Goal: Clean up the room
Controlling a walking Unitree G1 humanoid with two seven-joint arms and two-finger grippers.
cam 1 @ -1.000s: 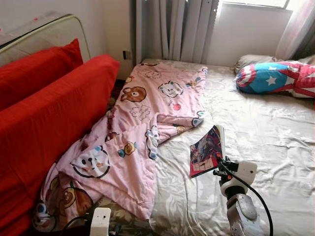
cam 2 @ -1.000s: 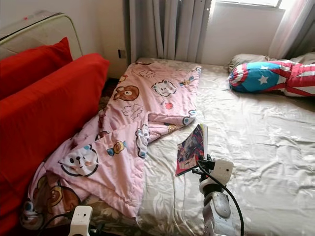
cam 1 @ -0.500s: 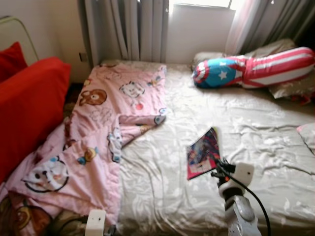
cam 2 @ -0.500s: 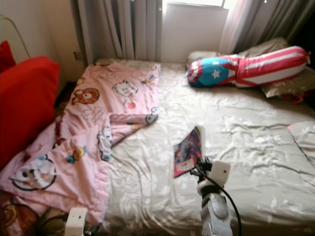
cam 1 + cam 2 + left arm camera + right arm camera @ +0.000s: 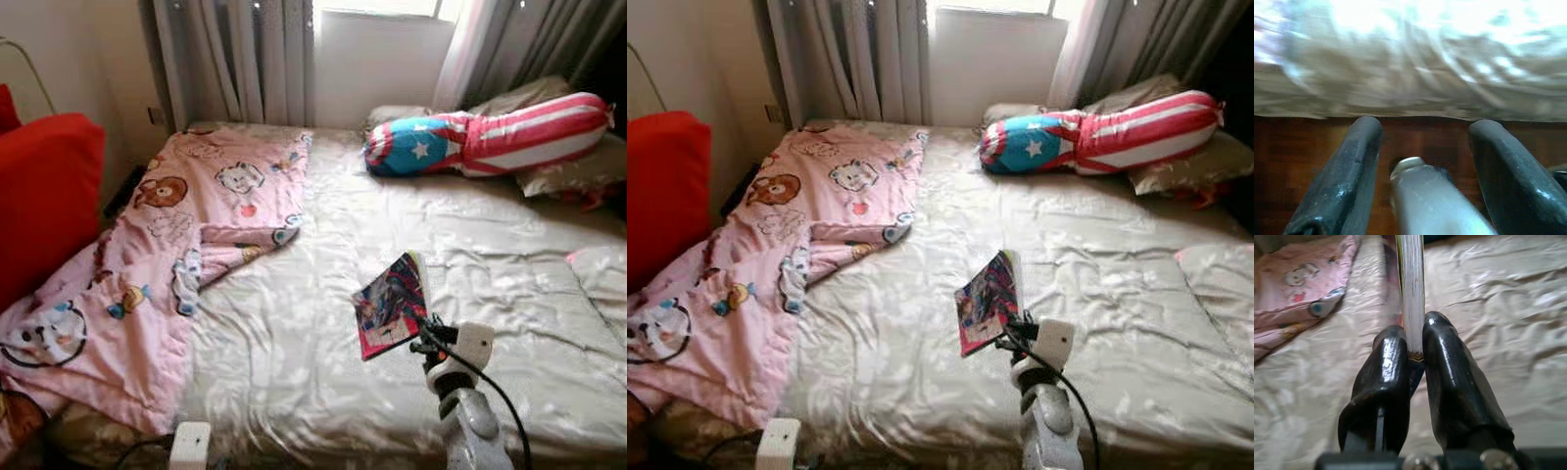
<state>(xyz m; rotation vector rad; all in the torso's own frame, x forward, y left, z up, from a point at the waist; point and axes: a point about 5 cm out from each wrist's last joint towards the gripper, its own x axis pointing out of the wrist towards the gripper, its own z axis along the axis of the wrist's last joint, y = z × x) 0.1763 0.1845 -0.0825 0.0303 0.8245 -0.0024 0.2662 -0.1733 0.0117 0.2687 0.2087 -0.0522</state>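
Camera pans right versus a second ago: the red cushions [image 5: 44,196] slide almost off the left edge and more of the bed [image 5: 294,352] and the striped bolster [image 5: 490,137] comes in; the book [image 5: 392,305] keeps its place relative to the right gripper [image 5: 1413,350], so this is the robot turning, not the book shifting

Right gripper: fingers [image 5: 1447,377] pressed onto the book's lower edge, pinching it. Book is held upright above the sheet, near the foot of the bed, cover facing the robot's left

Left gripper [image 5: 1422,142]: fingers spread, nothing between them, low at the bed's edge over the wooden floor [image 5: 1420,132]; idle

Handling, judged:
- thin glossy paperback or magazine; light, should stay in a pinch
- flexible, likely to droop or fan open when gripped at one edge only
- glossy cover may slip under a jerk
- best hold is at the spine side or deeper in from the edge; present bite looks shallow
- not fragile, though pages can crease

Surroundings:
- pink cartoon blanket [image 5: 176,255] rumpled over the bed's left half, hanging off the side
- bolster and grey pillows [image 5: 578,166] at the head, under the window
- curtains [image 5: 235,59] behind
- satin sheet is wrinkled and looks slick

Nothing lies between book and open sheet. Blanket is well apart from the gripper; no snag expected unless the arm swings left
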